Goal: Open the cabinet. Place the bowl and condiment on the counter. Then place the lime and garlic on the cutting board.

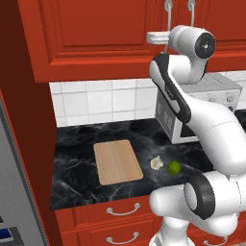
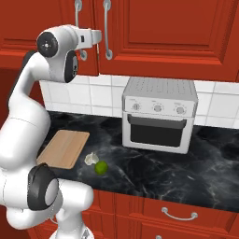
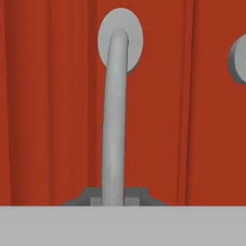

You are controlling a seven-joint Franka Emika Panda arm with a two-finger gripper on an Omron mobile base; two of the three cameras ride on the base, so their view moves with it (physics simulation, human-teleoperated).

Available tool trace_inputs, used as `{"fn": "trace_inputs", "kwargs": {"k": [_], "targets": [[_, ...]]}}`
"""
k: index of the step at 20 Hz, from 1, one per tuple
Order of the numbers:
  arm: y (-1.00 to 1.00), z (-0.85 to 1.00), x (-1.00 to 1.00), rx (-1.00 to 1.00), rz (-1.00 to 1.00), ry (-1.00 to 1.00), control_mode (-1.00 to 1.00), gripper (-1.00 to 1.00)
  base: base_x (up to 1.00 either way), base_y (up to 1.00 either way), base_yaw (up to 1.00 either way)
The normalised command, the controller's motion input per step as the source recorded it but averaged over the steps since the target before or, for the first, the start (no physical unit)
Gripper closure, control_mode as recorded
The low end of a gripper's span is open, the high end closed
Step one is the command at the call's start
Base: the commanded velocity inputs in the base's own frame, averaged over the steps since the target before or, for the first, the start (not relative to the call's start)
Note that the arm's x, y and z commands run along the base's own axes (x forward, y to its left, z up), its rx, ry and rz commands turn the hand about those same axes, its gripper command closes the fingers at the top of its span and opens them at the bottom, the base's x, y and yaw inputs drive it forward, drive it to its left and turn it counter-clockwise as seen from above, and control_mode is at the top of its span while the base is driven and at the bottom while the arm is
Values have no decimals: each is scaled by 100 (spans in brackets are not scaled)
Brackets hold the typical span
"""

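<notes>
The cabinet (image 2: 158,32) hangs closed above the tabletop (image 2: 154,163), its doors red-orange. The end effector (image 3: 113,198) is clamped shut on a curved silver handle (image 3: 113,120), which runs lengthwise up the door to a round mount; the hand view shows this grip close up, and the edge of a second mount at right. The base views show the arm reaching up to the left of two paired handles. Below, the cutting board (image 1: 117,161) lies flat, long axis running back toward the tiled wall. The garlic (image 1: 156,163) and lime (image 1: 174,167) sit just beside each other, near the board's right side. A toaster oven (image 2: 158,114) stands further right.
</notes>
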Motion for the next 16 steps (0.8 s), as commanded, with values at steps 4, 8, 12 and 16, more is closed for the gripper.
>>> {"fn": "trace_inputs", "kwargs": {"k": [4, 8, 12, 16], "targets": [[-6, 35, -33, 0, -3, -2, -100, 100, 0, 0, 0], [0, 32, -35, -4, -6, 2, -100, 100, 0, 0, 0], [0, 38, -34, -8, -7, 6, -100, 100, 0, 0, 0], [-4, 37, -37, -7, -8, 7, -100, 100, 0, 0, 0]]}}
